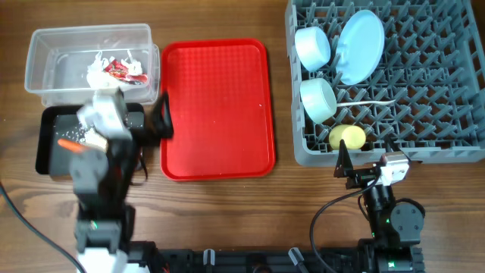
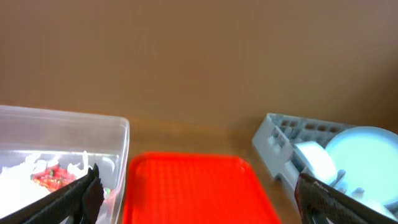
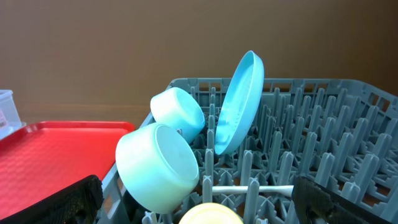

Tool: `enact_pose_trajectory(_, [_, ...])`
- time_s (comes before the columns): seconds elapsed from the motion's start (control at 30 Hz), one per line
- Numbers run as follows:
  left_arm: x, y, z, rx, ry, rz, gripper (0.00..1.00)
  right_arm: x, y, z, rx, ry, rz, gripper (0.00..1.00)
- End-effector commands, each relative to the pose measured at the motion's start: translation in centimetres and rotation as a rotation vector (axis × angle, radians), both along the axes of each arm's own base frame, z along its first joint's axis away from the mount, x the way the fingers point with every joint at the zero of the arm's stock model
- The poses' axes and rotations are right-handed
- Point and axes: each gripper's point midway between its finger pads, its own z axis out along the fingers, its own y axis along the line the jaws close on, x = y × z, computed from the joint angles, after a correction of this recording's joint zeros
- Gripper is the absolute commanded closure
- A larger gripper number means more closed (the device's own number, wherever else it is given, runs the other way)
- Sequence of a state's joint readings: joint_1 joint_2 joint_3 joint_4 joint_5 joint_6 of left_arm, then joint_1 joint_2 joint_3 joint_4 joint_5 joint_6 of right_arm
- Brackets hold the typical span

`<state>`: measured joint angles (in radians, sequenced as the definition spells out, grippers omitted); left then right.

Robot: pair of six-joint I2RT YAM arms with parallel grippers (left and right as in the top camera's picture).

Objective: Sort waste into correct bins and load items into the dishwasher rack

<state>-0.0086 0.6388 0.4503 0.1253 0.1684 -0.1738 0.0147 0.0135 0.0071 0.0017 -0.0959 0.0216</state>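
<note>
The grey rack [image 1: 455,114] holds the light blue plate [image 1: 360,45], light blue bowl [image 1: 312,47], pale green bowl [image 1: 318,98], yellow cup [image 1: 347,137] and white spoon [image 1: 371,102]. The clear tub [image 1: 45,45] holds white tissue [image 1: 97,72] and the red wrapper [image 1: 117,70]. The black tray [image 1: 53,159] holds the carrot [image 1: 72,144] and rice. My left gripper [image 2: 199,208] is open and empty, above the black tray's right end beside the red tray. My right gripper [image 3: 199,211] is open and empty, just in front of the rack near the cup [image 3: 208,214].
The flat red tray [image 1: 216,110] lies between the bins and the rack and has nothing on it. My left arm covers much of the black tray. Cables run along the table's front edge.
</note>
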Motion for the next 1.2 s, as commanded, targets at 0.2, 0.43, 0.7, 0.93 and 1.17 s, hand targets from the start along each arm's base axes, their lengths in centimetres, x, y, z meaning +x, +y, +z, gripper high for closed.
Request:
enact_pose_trajectory(0.2, [-5.1,1.6,-6.3,0.074,-0.146,0.072,0.00,0.0,0.0,0.2,0.006,-0.011,-0.005,0.00])
enact_pose_trajectory(0.43, [-5.7,1.9,-9.2,0.074,-0.079,0.084,0.00,0.0,0.0,0.2,0.005,-0.011,-0.005,0.00])
enact_pose_trajectory(0.7, [-5.7,1.9,-10.9,0.070,-0.008,0.082,0.00,0.0,0.0,0.2,0.006,-0.011,-0.005,0.00])
enact_pose_trajectory(0.93, [-5.7,1.9,-11.0,0.070,-0.006,0.082,0.00,0.0,-0.1,0.2,0.006,-0.011,-0.005,0.00])
enact_pose_trajectory(1.17, [-5.7,1.9,-11.0,0.070,-0.007,0.082,0.00,0.0,0.0,0.2,0.005,-0.011,-0.005,0.00])
